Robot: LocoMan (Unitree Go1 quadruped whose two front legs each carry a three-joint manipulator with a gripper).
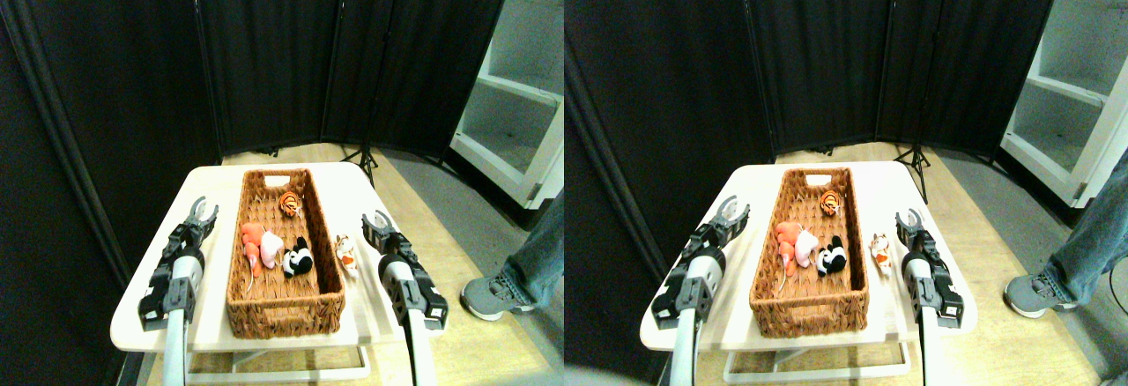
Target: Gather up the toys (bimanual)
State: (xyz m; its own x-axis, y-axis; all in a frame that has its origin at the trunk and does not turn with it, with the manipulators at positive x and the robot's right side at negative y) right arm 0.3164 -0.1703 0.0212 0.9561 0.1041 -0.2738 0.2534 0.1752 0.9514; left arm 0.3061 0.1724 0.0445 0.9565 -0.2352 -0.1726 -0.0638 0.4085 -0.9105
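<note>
A long brown wicker basket (284, 311) lies on the white table (211, 315). Inside it are an orange striped tiger (289, 202) near the far end, and a red-orange toy (251, 238), a pink toy (270, 247) and a black-and-white panda (298, 259) around the middle. One small orange-and-white toy (346, 253) lies on the table just right of the basket. My left gripper (202, 210) is open over the table left of the basket. My right gripper (379, 222) is open just right of the loose toy, holding nothing.
Black folding screens close off the back. A white shelf unit (520, 95) stands at the right. A person's shoe (493, 296) and jeans leg stand on the floor right of the table. A tripod foot (366, 161) sits behind the table.
</note>
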